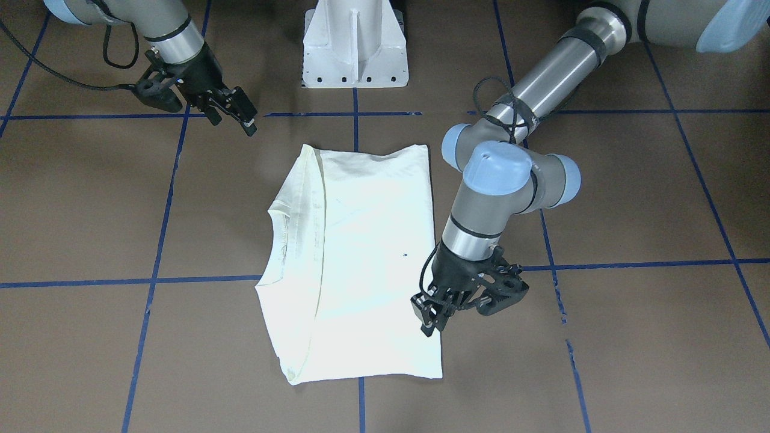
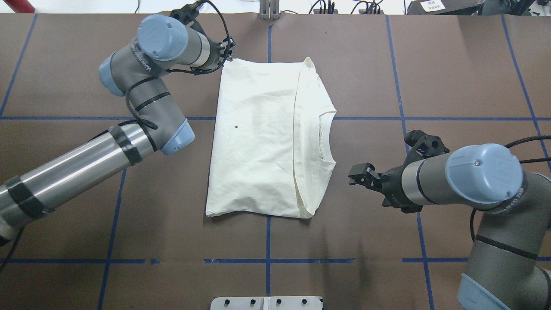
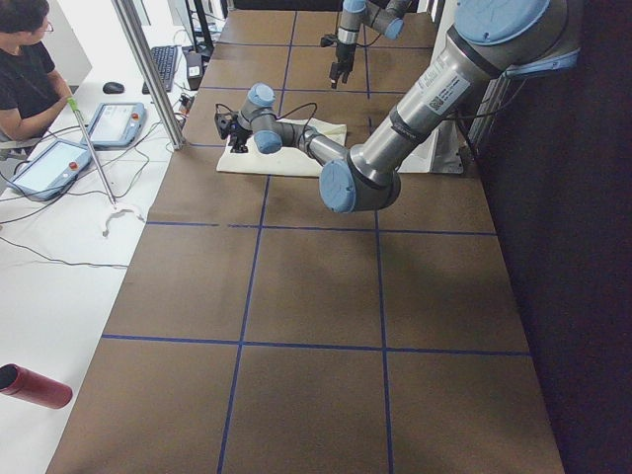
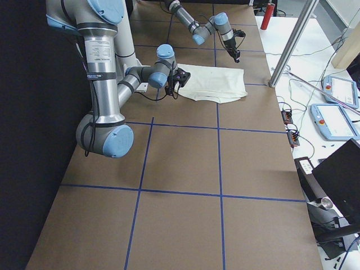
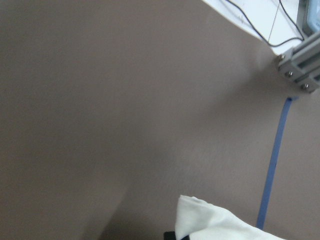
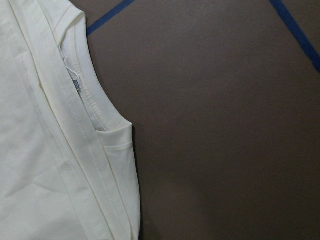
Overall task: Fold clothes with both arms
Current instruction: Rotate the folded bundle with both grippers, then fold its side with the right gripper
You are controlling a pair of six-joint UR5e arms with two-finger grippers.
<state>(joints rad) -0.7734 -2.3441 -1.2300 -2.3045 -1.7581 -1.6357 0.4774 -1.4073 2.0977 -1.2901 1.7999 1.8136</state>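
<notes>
On table [image 2: 366,241], cream shirt [image 2: 258,137] (folded), left gripper [image 1: 429,323] at corner

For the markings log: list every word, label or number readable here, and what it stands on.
No text is readable.
Dark lettering on the silver-grey tubular left arm: too blurred.
Small white tag at the collar of the folded cream T-shirt: too small.

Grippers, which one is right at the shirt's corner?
The left gripper, at the white shirt's far corner on the robot's left. The right gripper hangs clear of the shirt, off its collar side.
</notes>
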